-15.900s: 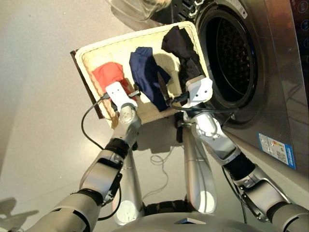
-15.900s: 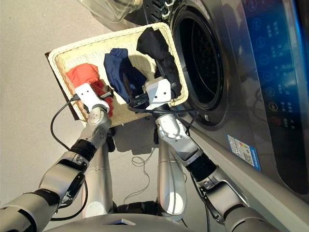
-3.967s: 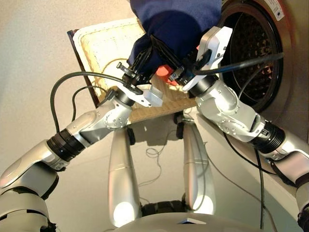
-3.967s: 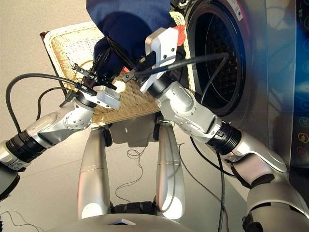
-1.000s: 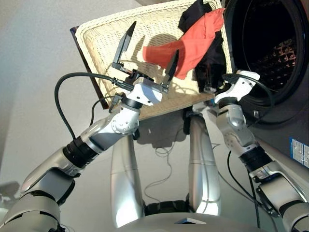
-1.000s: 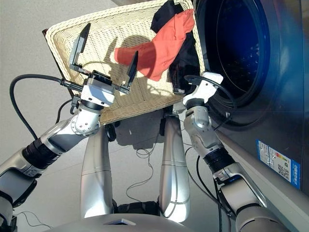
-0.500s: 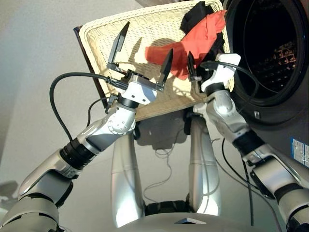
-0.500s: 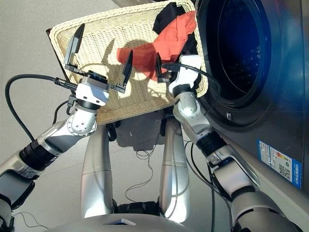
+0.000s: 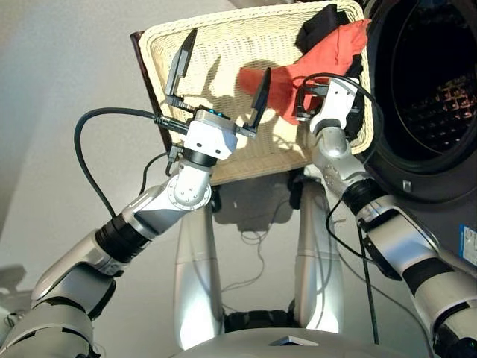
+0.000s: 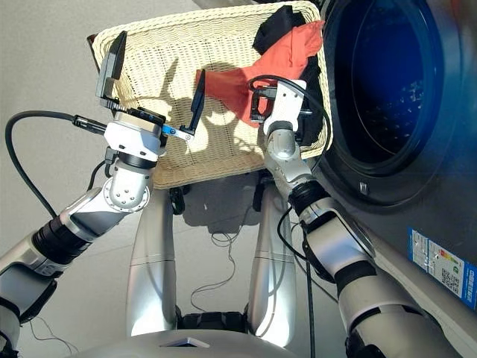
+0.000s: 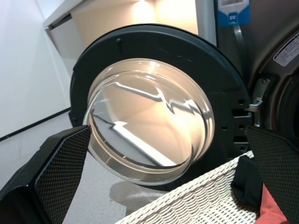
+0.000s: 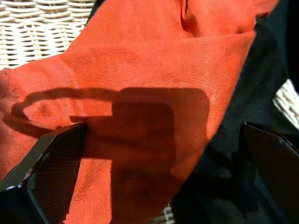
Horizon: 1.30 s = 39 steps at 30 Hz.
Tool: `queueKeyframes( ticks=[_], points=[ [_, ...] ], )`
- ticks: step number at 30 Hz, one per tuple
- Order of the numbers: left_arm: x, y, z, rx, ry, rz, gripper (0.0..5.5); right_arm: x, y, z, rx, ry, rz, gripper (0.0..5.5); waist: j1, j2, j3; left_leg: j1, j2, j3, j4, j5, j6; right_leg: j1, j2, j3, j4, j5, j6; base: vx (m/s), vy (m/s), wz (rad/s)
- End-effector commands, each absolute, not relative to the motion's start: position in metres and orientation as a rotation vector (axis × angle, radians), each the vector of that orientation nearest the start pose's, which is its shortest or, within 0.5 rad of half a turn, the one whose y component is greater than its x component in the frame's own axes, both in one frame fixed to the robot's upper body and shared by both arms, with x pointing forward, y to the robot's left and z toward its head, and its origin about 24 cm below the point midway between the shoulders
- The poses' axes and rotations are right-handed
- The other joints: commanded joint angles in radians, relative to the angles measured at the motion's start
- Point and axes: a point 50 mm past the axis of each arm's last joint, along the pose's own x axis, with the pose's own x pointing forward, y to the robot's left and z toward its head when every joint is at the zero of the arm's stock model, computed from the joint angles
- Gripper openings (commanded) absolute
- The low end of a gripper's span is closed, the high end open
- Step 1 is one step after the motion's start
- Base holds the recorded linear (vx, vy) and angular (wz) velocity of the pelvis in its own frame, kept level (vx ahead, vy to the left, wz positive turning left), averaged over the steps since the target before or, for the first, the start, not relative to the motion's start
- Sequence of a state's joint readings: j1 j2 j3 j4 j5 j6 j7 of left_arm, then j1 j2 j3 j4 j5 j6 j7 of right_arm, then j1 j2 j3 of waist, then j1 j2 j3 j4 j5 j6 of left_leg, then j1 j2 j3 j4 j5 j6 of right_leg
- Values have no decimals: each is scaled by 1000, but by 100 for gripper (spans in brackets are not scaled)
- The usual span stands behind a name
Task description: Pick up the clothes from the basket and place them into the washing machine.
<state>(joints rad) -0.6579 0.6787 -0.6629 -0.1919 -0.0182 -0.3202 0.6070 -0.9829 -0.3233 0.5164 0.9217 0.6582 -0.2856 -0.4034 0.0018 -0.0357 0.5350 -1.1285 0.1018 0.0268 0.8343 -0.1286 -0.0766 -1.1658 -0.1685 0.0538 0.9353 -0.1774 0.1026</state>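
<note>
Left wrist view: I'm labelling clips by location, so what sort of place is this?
Probably a laundry area: a front-loading washing machine with its round glass door swung open, and a wicker basket of clothes on a plain floor.

Head pair looks down; wrist cams share basket (image 11: 196, 200)

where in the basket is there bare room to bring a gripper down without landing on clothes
The basket is bare wicker across its half toward the dark-edged short side, under the open left gripper. It is crowded at the washing machine end: the coral-red garment overlaps the black garment, with the open right gripper just above them.
</note>
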Motion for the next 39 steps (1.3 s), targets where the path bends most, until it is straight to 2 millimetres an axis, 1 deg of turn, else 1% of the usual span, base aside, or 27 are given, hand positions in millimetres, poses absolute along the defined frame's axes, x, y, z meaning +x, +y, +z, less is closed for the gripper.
queueKeyframes(
  ticks=[1,9,13,14,17,18,19,20,21,22,29,33,36,39],
  points=[
    [233,76,245,190,-1193,-340,550,409,-140,174,49,-226,-149,550,9,75,-15,29,3,3,17,-32,-6,11,11,-11,-40,22,7,0,0,0],
    [231,76,246,193,-1200,-359,550,414,-140,179,-41,-211,-134,550,17,84,-15,7,3,-5,44,-35,-7,-10,6,-16,-10,16,8,0,0,0],
    [229,76,247,188,-1205,-380,550,418,-144,193,-114,-228,-138,550,25,92,-15,1,-2,-8,46,-32,-7,-15,3,-18,-6,18,7,0,0,0],
    [229,76,247,188,-1206,-380,550,418,-144,193,-114,-229,-138,550,25,92,-15,1,-2,-8,46,-32,-7,-16,3,-18,-6,18,7,0,0,0],
    [229,76,246,184,-1193,-394,550,420,-149,203,-129,-250,-155,550,29,97,-15,-7,-2,-8,49,-29,-7,-23,4,-19,2,16,7,0,0,0],
    [229,76,247,184,-1193,-394,550,420,-149,204,-129,-250,-156,550,29,97,-15,-7,-2,-9,50,-29,-7,-23,4,-19,2,16,7,0,0,0],
    [229,76,246,187,-1188,-402,550,420,-150,209,-132,-264,-156,462,30,98,-15,-8,-2,-9,49,-28,-6,-25,5,-19,3,16,7,0,0,0],
    [229,76,246,190,-1185,-404,550,420,-152,210,-133,-267,-161,203,31,98,-15,-8,-3,-9,48,-27,-6,-26,4,-19,4,17,7,0,0,0],
    [229,76,245,193,-1183,-406,550,420,-152,211,-138,-272,-162,30,31,98,-15,-7,-2,-8,48,-27,-6,-26,4,-19,3,17,7,0,0,0],
    [230,76,245,196,-1181,-406,550,420,-152,213,-143,-279,-159,0,31,98,-15,-6,-2,-8,46,-27,-7,-26,4,-19,1,18,7,0,0,0],
    [231,78,244,214,-1174,-399,550,417,-149,219,-137,-330,-140,0,23,92,-15,-2,-2,-5,34,-24,-5,-20,4,-17,-14,23,6,0,0,0],
    [233,80,243,235,-1168,-385,550,412,-147,222,-148,-374,-117,0,14,82,-15,-2,1,-4,28,-22,-4,-23,7,-14,-18,25,6,0,0,0],
    [233,82,244,249,-1178,-369,550,407,-150,226,-196,-424,-102,0,7,76,-15,-2,1,-4,26,-21,-4,-23,6,-13,-21,25,7,0,0,0],
    [233,86,243,258,-1178,-347,550,399,-158,228,-181,-471,-110,0,-2,68,-15,-4,2,-5,26,-21,-4,-24,7,-11,-22,26,8,0,0,0]
  ],
)
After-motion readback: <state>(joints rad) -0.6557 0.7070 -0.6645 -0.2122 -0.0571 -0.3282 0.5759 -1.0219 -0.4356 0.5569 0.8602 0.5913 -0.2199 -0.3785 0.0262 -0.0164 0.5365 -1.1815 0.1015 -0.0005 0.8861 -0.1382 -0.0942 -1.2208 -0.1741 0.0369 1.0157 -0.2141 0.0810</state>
